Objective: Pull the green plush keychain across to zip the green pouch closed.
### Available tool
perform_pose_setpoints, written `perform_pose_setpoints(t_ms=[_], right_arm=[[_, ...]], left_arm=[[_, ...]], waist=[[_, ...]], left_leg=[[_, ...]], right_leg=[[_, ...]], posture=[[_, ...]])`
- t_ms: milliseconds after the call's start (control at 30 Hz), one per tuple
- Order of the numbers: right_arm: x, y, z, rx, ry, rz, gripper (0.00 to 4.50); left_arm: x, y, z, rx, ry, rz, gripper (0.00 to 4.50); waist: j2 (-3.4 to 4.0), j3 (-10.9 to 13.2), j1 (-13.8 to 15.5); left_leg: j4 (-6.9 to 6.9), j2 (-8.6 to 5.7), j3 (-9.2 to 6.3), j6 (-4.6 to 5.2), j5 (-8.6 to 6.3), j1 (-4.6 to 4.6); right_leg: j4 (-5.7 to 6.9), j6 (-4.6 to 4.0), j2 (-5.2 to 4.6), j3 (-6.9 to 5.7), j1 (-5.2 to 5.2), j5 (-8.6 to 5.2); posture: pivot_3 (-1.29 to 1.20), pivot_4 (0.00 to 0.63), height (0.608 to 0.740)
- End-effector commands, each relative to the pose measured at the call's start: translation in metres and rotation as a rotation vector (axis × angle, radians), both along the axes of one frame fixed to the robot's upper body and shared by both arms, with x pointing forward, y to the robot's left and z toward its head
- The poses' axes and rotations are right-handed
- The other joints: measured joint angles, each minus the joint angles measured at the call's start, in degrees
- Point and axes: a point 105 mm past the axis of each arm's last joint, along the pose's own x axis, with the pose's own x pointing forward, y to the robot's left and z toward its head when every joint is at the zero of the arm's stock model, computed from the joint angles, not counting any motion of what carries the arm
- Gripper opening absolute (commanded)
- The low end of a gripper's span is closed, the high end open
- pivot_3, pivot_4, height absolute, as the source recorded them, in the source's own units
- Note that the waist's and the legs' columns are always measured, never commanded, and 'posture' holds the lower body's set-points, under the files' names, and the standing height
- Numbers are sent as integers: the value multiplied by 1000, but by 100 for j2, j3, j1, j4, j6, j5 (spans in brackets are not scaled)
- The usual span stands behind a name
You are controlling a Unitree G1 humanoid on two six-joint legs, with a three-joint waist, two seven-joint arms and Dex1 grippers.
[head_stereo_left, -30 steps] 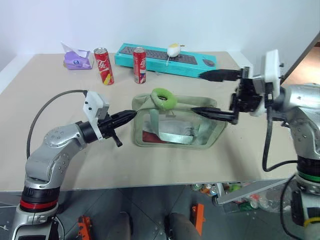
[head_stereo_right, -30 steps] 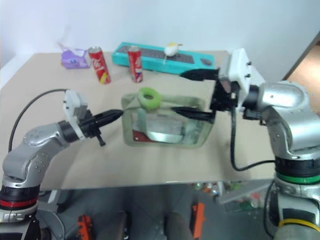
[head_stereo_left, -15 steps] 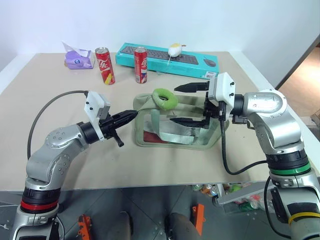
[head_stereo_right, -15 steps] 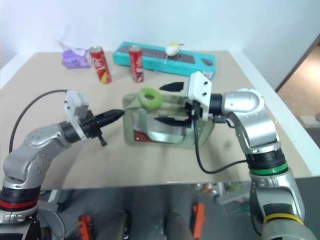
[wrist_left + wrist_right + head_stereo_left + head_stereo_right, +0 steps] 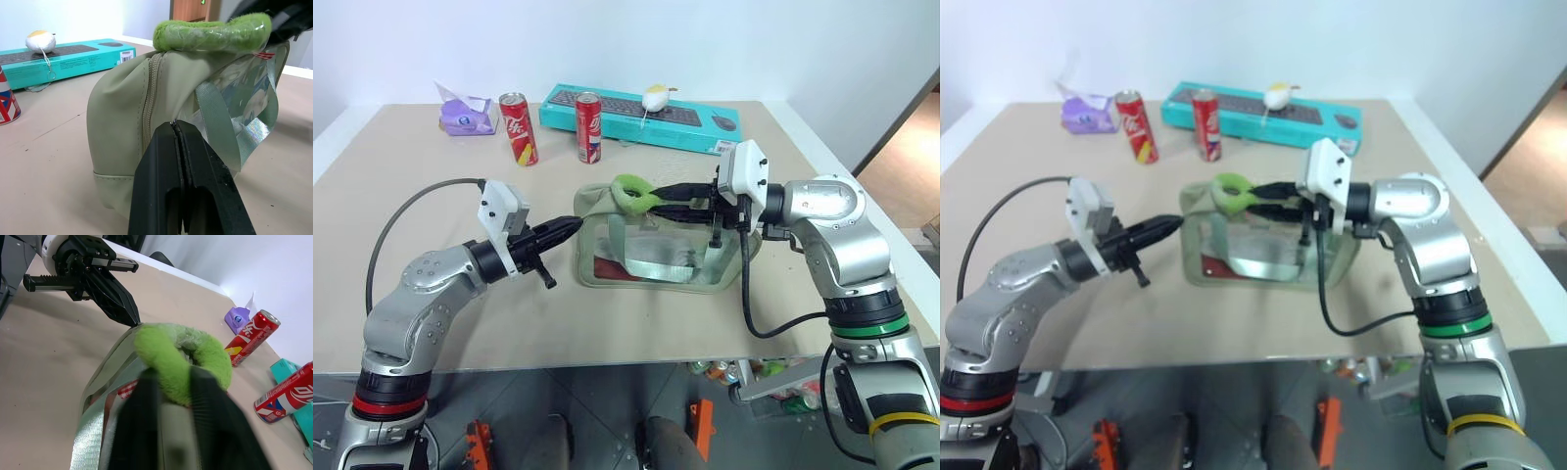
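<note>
The green pouch (image 5: 656, 245) sits mid-bench, with two red cans (image 5: 517, 128) and a teal keyboard box (image 5: 636, 116) at about twelve o'clock from it. The green plush keychain (image 5: 634, 193) rides on the pouch's top edge toward its nine o'clock end. The right claw (image 5: 168, 382) is clamped on the ring's near side, squashing the fuzz between its fingers. The left claw (image 5: 180, 147) is pressed together on the pouch's nine o'clock end wall, beside the zip seam.

The ring looks soft, light and compressible, so it will likely stretch before the slider moves; a hold close to the zipper pull should transmit the pull better. The pouch is limp fabric and probably needs that end anchored.
</note>
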Motion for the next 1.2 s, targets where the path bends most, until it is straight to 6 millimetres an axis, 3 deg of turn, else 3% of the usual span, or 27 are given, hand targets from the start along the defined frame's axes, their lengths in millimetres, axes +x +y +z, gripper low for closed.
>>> perform_pose_setpoints(t_ms=[33,167,533,700,1200], right_arm=[[-4,1,17,22,-62,7,13],[-5,1,19,30,-73,5,13],[-7,-15,52,115,-162,-63,13],[-3,-38,49,92,-173,-144,13],[-2,-61,62,78,-198,-228,13]], left_arm=[[-3,-4,6,3,-32,-19,0],[-3,-4,5,0,-29,-16,0],[3,0,1,-7,-6,42,0],[2,2,-2,5,-3,51,0],[2,4,-8,8,20,64,0]], waist=[[0,0,0],[0,0,0],[0,0,1],[0,0,4],[0,0,4]], left_leg=[[0,0,0,0,0,0],[0,0,0,0,0,0],[0,0,-1,0,0,0],[0,-2,1,0,0,0],[0,-4,1,0,0,0]], right_leg=[[0,0,0,0,0,0],[0,0,0,0,0,0],[0,-1,1,0,-1,0],[0,0,-2,0,1,0],[-1,1,-6,1,1,-2]], posture=[[0,150,740],[0,150,740],[0,150,740],[0,150,740],[0,150,740]])
